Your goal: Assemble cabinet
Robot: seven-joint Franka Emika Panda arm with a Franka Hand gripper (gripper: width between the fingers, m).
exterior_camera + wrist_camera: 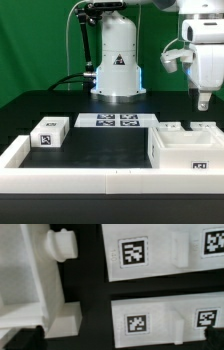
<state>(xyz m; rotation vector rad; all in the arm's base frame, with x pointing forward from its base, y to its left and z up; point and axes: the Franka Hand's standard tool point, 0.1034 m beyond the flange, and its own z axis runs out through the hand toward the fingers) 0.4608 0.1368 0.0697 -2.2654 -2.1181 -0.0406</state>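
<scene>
In the exterior view, a small white block (50,132) is seen at 8 o'clock, its square tag turned to the camera. The marker board (115,121) lies flat at centre, with four tags in two rows of two. On the arm's base (117,62), at 12 o'clock, a triangular warning sign is carried; no writing can be read. The cabinet (188,150) is set at 4 o'clock, opening upward, its long axis running 9 to 3, with one tag on its near face. The gripper (203,100) is held above it; its fingers are spread.
</scene>
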